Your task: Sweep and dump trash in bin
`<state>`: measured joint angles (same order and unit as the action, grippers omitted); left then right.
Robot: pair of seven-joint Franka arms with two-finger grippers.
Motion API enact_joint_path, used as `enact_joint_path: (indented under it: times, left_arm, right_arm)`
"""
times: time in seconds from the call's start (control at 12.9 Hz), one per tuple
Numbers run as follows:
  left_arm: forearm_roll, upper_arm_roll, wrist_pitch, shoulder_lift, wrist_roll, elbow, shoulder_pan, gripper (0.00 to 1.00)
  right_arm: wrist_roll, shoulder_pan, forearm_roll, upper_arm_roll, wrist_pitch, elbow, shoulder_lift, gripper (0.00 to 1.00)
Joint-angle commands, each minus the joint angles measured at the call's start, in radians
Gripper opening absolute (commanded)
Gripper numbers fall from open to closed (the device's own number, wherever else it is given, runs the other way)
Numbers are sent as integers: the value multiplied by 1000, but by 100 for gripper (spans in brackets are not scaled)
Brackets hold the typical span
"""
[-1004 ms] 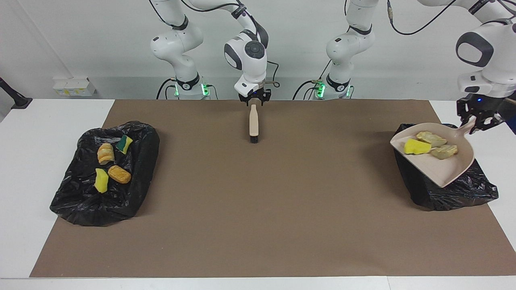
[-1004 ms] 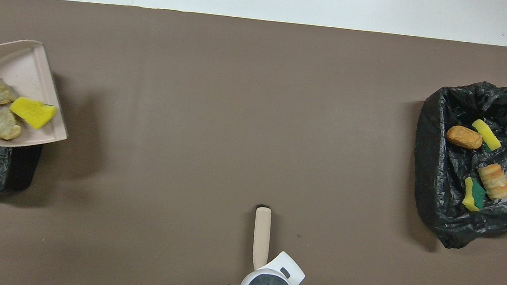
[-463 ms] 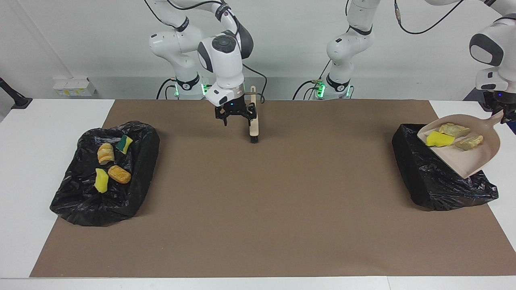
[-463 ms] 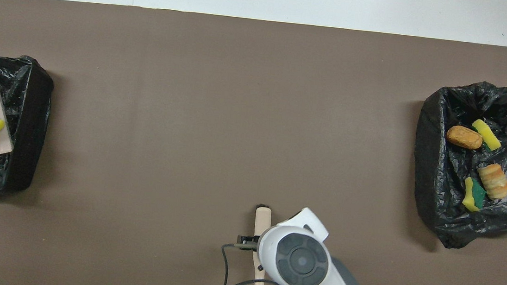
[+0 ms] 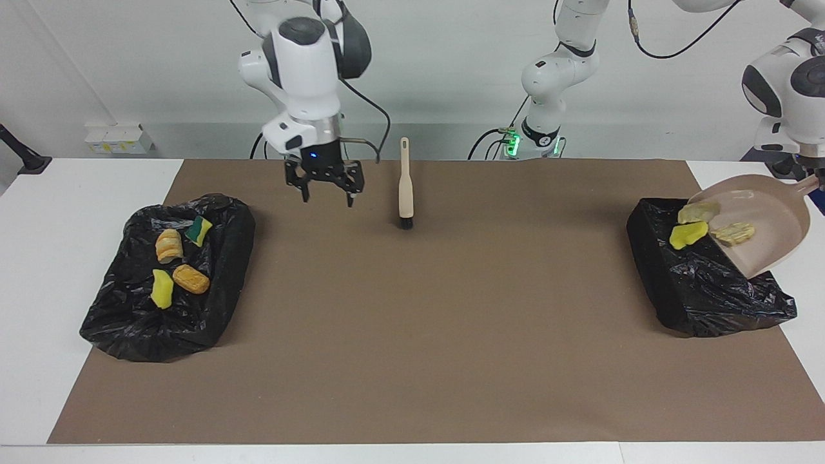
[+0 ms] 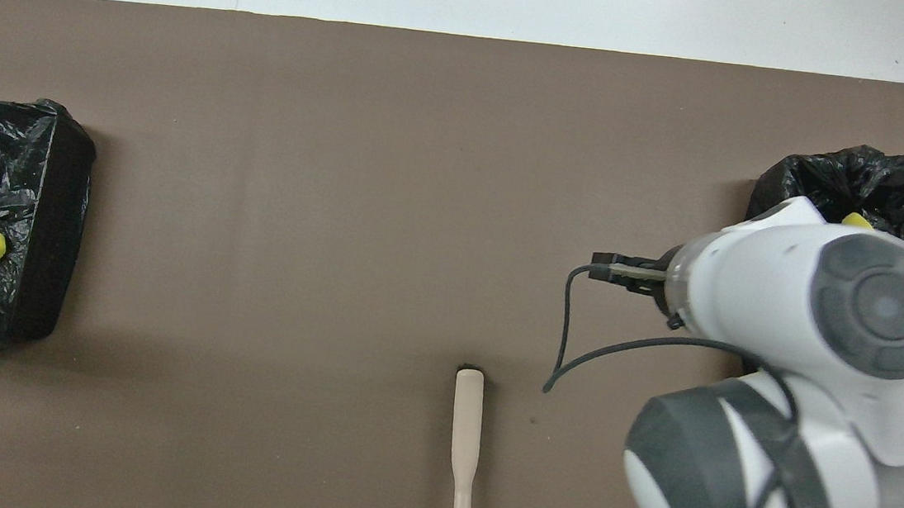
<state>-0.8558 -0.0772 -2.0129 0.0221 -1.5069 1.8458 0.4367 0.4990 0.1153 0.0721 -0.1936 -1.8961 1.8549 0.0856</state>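
Four yellow sponge and tan bread-like scraps (image 5: 173,263) lie in the crumpled black bag-lined bin (image 5: 213,322) at the right arm's end, beside which the right gripper (image 5: 325,191) is held open and empty above the mat. The beige wooden-handled brush (image 5: 405,185) is laid on the brown mat near the robots. The beige plastic dustpan (image 5: 770,225) is tilted over the second black bag-lined bin (image 5: 683,303), evidently so three scraps (image 5: 688,234) slide in; the left gripper at its handle is cut off from view.

Both views are bright and evenly lit from above. Shadows are soft: a faint one lies under the right gripper (image 5: 325,187) on the brown mat (image 5: 425,309), darker ones hug the black bags (image 5: 167,277). The bag plastic shows small glints. The arm casing at the overhead view's lower right looks slightly soft.
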Motion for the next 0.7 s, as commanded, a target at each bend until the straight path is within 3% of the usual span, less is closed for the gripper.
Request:
enact_joint_path:
  times: [0.0,0.39,0.54,0.62]
  left_arm:
    - [-71,8,75,-10,13,-26,-41,0]
    - [-71,-6,137,-56,13,-62,-42,0]
    - [16,-16,138,-54,13,-71,-64,0]
    - [117,-18,141,-50,17,-82,-64,0]
  right_arm:
    - [-59,-66,-2,-9,148,-141,-6,100]
    - [-89,-89,-8,71,259,-239,31,100]
    - [-167,-89,-24,126,348,-302,39,100]
    - [-209,-89,-34,158,391,-325,40,100]
